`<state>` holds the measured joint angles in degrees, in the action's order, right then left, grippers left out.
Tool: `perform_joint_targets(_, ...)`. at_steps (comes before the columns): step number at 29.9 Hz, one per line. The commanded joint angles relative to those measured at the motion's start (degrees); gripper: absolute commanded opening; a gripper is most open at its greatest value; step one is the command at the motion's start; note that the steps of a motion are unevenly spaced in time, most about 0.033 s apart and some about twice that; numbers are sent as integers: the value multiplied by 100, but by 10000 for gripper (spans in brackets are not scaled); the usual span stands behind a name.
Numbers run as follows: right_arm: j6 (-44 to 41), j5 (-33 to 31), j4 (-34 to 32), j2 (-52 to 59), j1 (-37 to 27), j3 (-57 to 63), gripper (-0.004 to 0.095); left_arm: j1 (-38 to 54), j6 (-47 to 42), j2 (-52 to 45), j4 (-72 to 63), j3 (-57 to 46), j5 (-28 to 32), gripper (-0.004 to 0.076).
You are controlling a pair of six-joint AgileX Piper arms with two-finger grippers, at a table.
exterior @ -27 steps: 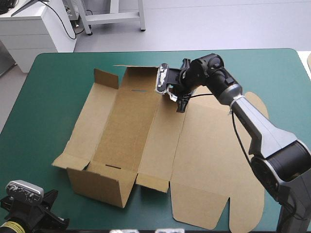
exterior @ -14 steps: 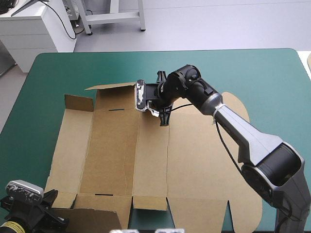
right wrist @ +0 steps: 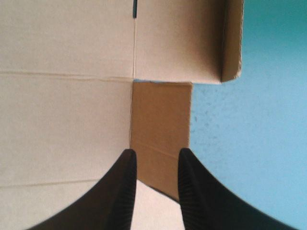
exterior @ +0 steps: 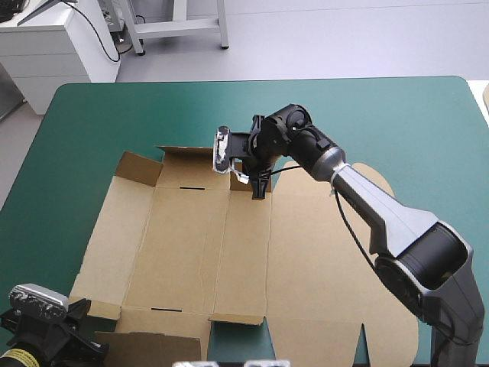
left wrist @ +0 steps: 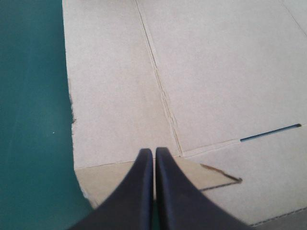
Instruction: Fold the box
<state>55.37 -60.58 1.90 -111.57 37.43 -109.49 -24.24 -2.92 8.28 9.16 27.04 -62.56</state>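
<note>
The brown box [exterior: 229, 252] lies almost flat as a cut sheet, with its far flaps [exterior: 187, 157] tilted up a little. My right gripper [exterior: 260, 191] points down at the sheet's far edge. In the right wrist view its fingers [right wrist: 156, 155] stand a little apart over a small darker flap [right wrist: 160, 115], pinching nothing; beside it a taller flap [right wrist: 232, 43] stands on edge. My left gripper [exterior: 72, 344] waits at the table's near left corner, at the sheet's near corner. Its fingers [left wrist: 153, 152] are shut over the board [left wrist: 216, 72].
Bare teal-green cover [exterior: 382, 115] runs along the far side and the left of the sheet [left wrist: 29, 120]. The sheet's lid panel [exterior: 336, 306] reaches the table's near edge on the right. Narrow slots [exterior: 195, 186] are cut in the board.
Earlier the box stood with its walls raised; it has dropped flat. My right gripper moved left and nearer with the far edge. Just before now the sheet shifted slightly right.
</note>
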Motion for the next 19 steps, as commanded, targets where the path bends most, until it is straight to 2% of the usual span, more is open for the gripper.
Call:
perform_joint_targets(1, -519, -46, -712, 597, -15, -177, 215, 0, -42, 103, 53, 133, 336, -8)
perform_joint_targets(5, -1509, -173, -1526, 949, -225, -177, -8, 0, -42, 103, 53, 133, 336, -8)
perform_joint_targets(10, -2705, -502, -1620, 1496, -899, -155, -8, 0, -42, 103, 53, 133, 336, -8)
perform_joint_targets(14, -3179, -964, -1557, 2021, -1459, -155, -7, 0, -42, 103, 53, 133, 336, -8)
perform_joint_targets(19, -3558, -1041, -789, 2853, -2335, 274, -9, 0, -53, 103, 56, 133, 346, -8)
